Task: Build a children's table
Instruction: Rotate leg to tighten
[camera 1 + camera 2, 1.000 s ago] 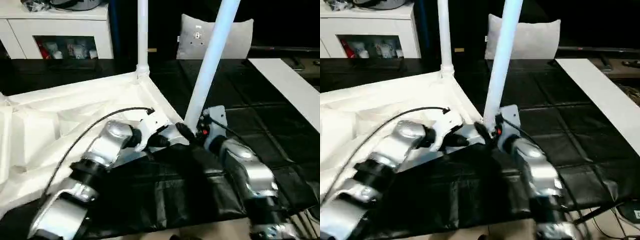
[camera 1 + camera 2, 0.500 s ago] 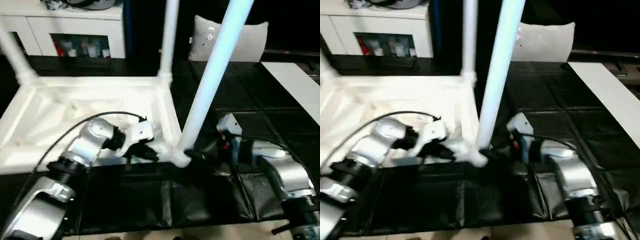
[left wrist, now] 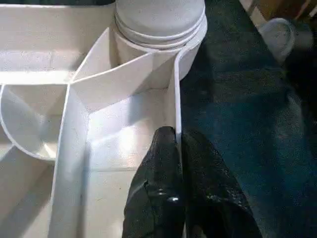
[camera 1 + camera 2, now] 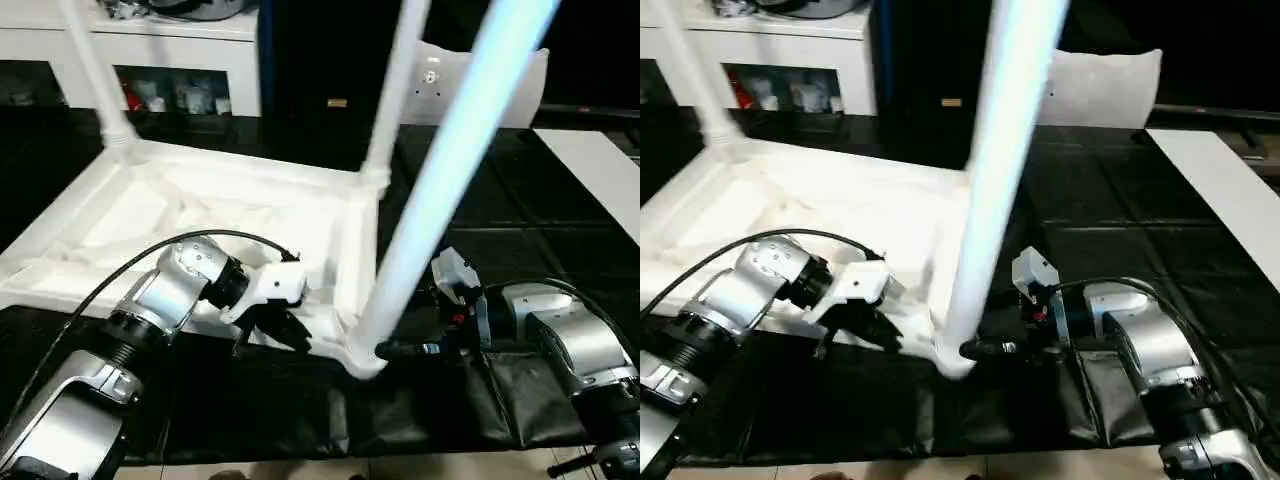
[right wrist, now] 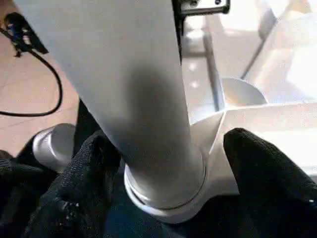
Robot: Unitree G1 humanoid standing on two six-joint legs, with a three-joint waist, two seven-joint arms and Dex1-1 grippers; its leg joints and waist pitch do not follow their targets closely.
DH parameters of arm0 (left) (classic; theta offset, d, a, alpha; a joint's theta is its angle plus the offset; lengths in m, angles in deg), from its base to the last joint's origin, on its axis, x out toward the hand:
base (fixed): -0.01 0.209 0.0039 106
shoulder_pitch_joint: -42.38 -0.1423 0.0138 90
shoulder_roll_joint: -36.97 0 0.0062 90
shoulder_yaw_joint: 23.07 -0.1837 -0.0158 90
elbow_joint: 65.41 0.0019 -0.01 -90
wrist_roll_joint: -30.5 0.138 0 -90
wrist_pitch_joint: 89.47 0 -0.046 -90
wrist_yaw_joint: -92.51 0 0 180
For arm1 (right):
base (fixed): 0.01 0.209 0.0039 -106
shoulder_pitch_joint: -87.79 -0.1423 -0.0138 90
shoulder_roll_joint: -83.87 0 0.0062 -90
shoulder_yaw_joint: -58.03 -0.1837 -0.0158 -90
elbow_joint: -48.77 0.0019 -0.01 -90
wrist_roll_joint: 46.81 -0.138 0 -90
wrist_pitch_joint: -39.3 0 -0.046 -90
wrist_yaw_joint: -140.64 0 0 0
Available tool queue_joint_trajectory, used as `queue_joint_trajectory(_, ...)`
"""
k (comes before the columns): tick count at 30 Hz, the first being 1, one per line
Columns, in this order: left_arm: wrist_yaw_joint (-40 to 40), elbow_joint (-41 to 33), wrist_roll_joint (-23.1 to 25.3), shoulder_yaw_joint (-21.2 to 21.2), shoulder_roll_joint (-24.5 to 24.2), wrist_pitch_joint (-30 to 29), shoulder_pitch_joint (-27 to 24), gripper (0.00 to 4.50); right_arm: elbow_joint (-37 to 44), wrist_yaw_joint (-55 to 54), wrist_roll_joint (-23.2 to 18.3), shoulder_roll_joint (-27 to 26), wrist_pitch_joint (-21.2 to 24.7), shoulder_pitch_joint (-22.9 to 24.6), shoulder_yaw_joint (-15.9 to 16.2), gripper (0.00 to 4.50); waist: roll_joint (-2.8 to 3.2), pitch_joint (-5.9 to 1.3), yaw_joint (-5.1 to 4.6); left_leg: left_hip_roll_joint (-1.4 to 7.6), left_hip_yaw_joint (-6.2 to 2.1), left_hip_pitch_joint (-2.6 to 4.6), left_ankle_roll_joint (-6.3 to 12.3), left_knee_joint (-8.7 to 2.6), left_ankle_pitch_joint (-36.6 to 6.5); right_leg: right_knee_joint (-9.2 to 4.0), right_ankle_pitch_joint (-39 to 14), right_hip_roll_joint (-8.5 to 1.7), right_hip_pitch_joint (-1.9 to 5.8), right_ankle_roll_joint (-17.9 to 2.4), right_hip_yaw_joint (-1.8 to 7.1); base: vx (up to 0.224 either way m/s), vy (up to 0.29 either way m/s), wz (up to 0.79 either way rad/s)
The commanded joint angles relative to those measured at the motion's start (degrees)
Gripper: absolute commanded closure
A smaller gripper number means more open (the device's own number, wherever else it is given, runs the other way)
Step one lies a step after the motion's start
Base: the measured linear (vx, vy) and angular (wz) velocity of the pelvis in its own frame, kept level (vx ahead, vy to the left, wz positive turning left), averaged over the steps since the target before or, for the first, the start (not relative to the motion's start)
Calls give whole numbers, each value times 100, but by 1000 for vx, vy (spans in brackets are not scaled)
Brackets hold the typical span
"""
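We see the upturned table top [image 4: 230, 215] lying ribbed side up across the left and centre of the left eye view, on a black mat [image 4: 520, 250]. Three legs rise from its corner sockets: one at the upper left [image 4: 95, 70], one at the upper centre [image 4: 395, 90], and the near leg [image 4: 450, 180] slanting from the lower centre up toward the upper right.

Our left gripper [image 3: 179, 163] is clenched on the thin side wall of the top, one black finger [image 3: 158, 188] on the inner face, the other on the outer face, just short of the near corner socket [image 3: 158, 29]. In the left eye view it sits at centre left, just left of the near leg's foot.

Our right gripper [image 5: 163, 163] stands at the base of the near leg, its fingers [image 5: 267, 178] spread either side of the tube where it enters the socket; we cannot tell whether they press on it.

A white-grey cushion [image 4: 470, 85] stands at the upper right, behind the legs.
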Motion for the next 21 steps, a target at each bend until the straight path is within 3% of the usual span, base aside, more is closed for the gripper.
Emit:
queue_joint_trajectory(1, 291, -185, -66, -187, 97, 169, 121, 450, -46, 61, -98, 0, -66, -88, 28, 116, 7, -382, -40, 204, 4, 25, 395, -369, -811, -338, -1631, -427, 347, -1041, 361, 0, 0, 0)
queue_joint_trajectory(15, 221, -141, -64, -173, 118, 139, 105, 450, 173, 298, -273, -106, 222, 83, 160, 232, 8, -398, -34, 201, 4, 25, 368, -367, -762, -335, -1590, -421, 354, -1000, 361, 0, 0, 0)
queue_joint_trajectory(21, -198, -214, -162, 27, 273, -530, 62, 450, 589, -218, -590, -279, 731, 331, 7, 241, 19, -395, -20, 206, 3, 42, 321, -375, -784, -347, -1658, -421, 353, -977, 366, 0, 0, 0)
